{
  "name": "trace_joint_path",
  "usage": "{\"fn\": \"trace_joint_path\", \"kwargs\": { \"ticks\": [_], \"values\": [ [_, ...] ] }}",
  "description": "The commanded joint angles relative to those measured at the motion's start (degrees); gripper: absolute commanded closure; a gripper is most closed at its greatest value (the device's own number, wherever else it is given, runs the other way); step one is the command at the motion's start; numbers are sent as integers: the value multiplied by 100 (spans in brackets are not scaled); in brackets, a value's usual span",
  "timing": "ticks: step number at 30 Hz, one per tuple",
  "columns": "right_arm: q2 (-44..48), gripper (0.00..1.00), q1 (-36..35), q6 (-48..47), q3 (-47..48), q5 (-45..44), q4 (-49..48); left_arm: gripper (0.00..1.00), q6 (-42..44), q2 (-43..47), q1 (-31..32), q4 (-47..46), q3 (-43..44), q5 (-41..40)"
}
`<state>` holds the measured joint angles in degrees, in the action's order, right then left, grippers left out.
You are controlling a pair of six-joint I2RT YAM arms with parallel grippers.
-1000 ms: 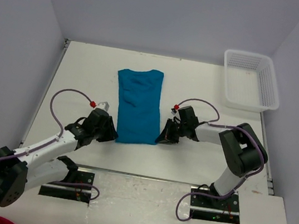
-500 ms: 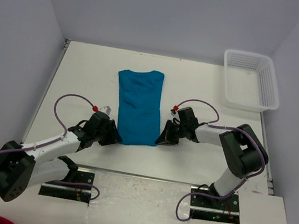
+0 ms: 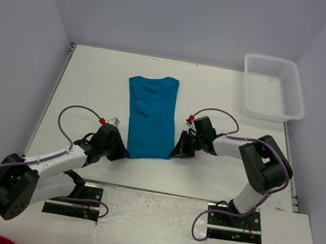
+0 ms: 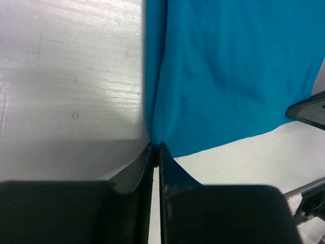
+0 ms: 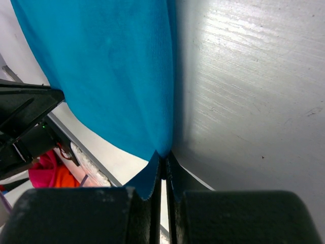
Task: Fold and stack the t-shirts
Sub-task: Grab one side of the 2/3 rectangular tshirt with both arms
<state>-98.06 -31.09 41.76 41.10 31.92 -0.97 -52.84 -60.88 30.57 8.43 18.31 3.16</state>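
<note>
A teal-blue t-shirt (image 3: 150, 115) lies on the white table, folded lengthwise into a narrow strip running from the middle towards the near edge. My left gripper (image 3: 123, 151) is shut on the shirt's near left corner (image 4: 157, 129). My right gripper (image 3: 175, 151) is shut on the near right corner (image 5: 155, 137). In both wrist views the jaws pinch the cloth edge right at the tips. The left gripper (image 4: 156, 146) and right gripper (image 5: 163, 155) rest low on the table.
A white plastic basket (image 3: 273, 87) stands at the far right corner of the table. Grey walls enclose the table (image 3: 89, 80) on three sides. Something red and orange (image 5: 48, 173) shows beyond the near edge in the right wrist view.
My left arm slid a little towards the near edge and in along the shirt's near left corner. The right gripper and the shirt stayed put.
</note>
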Motion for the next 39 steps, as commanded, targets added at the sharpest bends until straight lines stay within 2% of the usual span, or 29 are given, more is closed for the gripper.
{"fn": "trace_joint_path", "kwargs": {
  "ticks": [1, 2, 6, 10, 15, 23, 28, 33, 39],
  "values": [
    [165, 100, -37, -159, 29, -248, 203, 95, -25, -73, 37, 169, -134, -79],
    [156, 100, -37, -168, 29, -230, 203, 100, -16, -90, 37, 142, -126, -52],
    [191, 100, -107, -238, 47, -247, 334, 100, 2, 14, 37, 299, -29, -43],
    [480, 100, -283, -352, 108, -651, 729, 100, -60, 480, 28, 659, -3, -131],
    [1244, 100, -538, -440, 100, -1284, 1379, 100, -86, 1130, 72, 1240, 94, -158],
    [2273, 100, -969, -458, -181, -1671, 1933, 100, -209, 2352, 169, 1952, 129, -17],
    [2906, 100, -1215, -449, -59, -1873, 2347, 100, -139, 3081, 213, 2523, 568, -148],
    [3232, 100, -1312, -510, 283, -2075, 2795, 100, 186, 2777, 213, 2726, 1271, -289],
    [2943, 100, -1312, -739, 1161, -2691, 3261, 100, 599, 1995, 213, 2331, 2018, -815]
  ]
}}
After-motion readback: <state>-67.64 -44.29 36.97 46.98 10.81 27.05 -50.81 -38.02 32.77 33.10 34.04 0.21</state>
